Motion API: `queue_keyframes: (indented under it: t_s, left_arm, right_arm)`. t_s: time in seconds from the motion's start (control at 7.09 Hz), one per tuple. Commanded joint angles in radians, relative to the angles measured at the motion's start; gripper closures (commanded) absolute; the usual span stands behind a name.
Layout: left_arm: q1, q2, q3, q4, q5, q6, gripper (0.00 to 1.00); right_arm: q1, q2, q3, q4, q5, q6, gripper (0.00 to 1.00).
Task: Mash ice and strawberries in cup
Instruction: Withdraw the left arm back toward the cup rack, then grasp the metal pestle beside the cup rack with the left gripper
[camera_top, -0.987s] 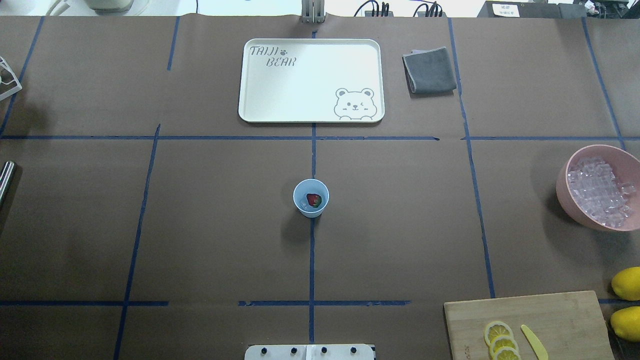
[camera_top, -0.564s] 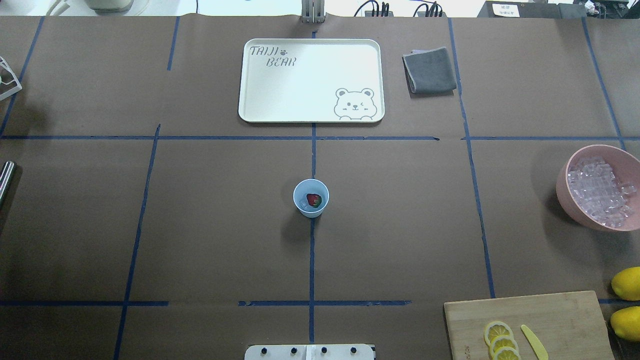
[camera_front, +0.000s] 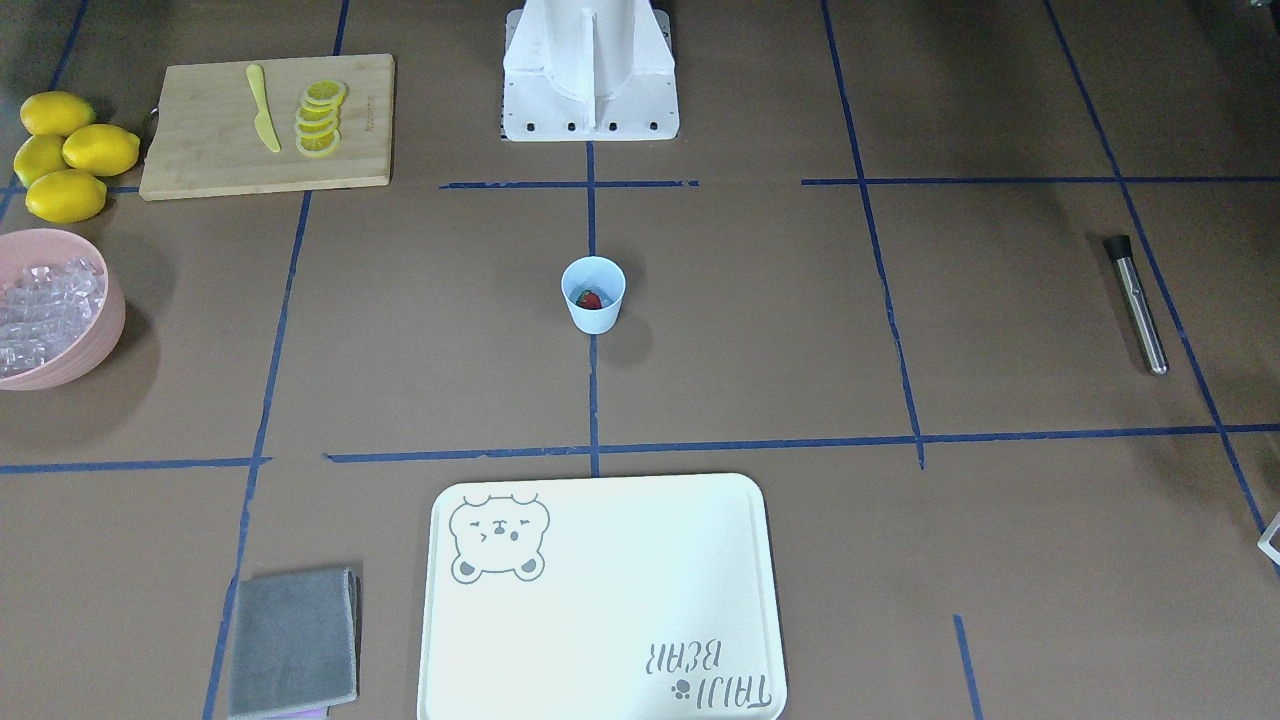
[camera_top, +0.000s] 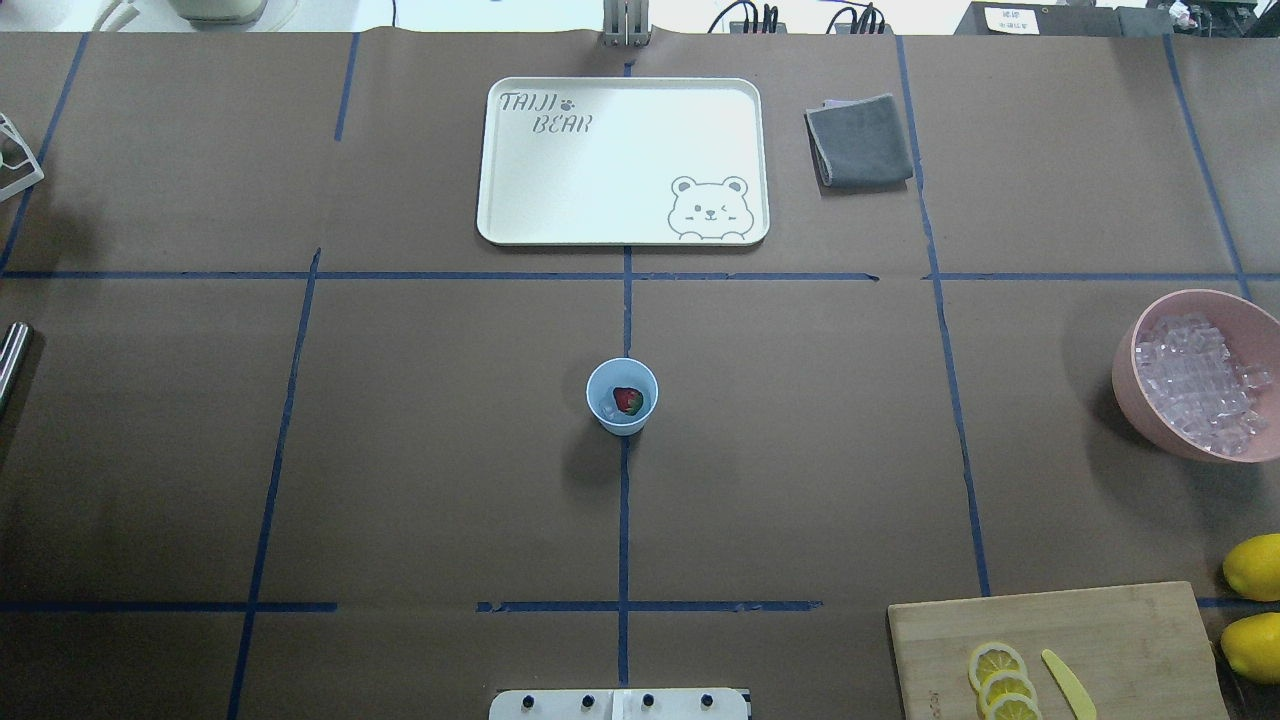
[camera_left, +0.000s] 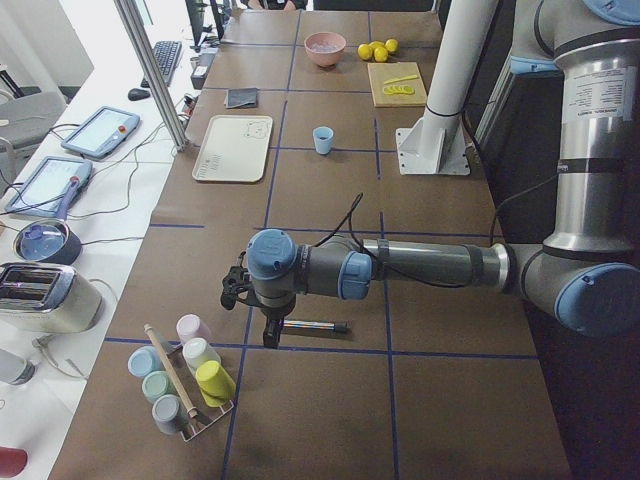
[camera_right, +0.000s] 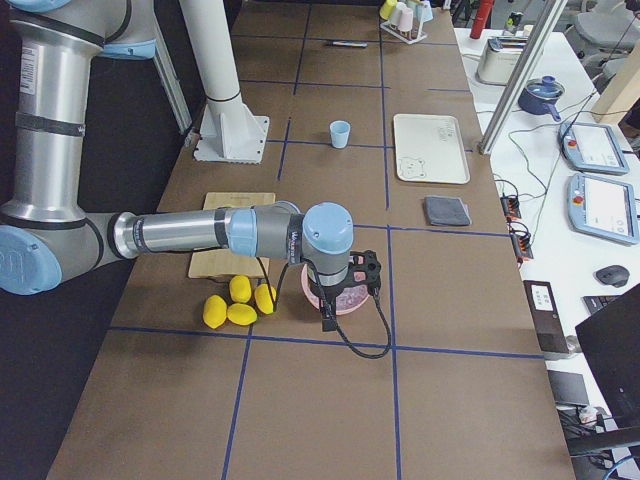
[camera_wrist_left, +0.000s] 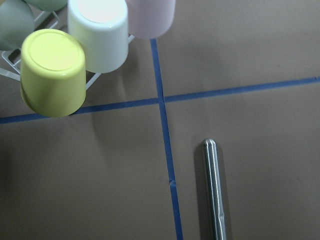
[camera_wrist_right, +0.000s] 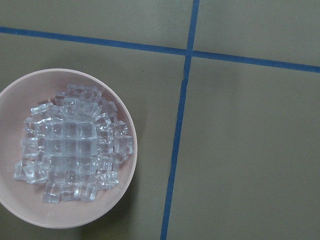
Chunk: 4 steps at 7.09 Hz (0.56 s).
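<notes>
The pale blue cup (camera_top: 622, 396) stands upright at the table's middle, also seen in the front-facing view (camera_front: 593, 293). Inside it lie one red strawberry (camera_top: 628, 400) and a little ice (camera_top: 607, 409). More ice (camera_wrist_right: 75, 155) fills the pink bowl (camera_top: 1135, 400). My left gripper (camera_left: 270, 335) hangs over a steel muddler (camera_wrist_left: 215, 190) far left of the cup; the gripper is open. My right gripper (camera_right: 325, 318) hovers over the pink bowl, far right of the cup, likewise open.
A white bear tray (camera_top: 622, 160) and a grey cloth (camera_top: 860, 140) lie at the far side. A cutting board (camera_top: 1060, 640) with lemon slices and a yellow knife, plus whole lemons (camera_front: 65, 150), sit near the bowl. A rack of upturned cups (camera_wrist_left: 52, 72) stands beside the muddler.
</notes>
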Motion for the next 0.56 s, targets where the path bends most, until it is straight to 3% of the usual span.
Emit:
queue_keyframes:
  t_s: [0.0,0.42]
  left_arm:
    - [0.115,0.018,0.071,-0.216,0.05,-0.178,0.01]
    - [0.242,0.018,0.2,-0.487,0.083,-0.356,0.01]
  right_arm:
    - [0.0,0.0,0.0,0.0,-0.001,0.0,0.01]
    - [0.0,0.0,-0.002,0.0,-0.001,0.0,0.01]
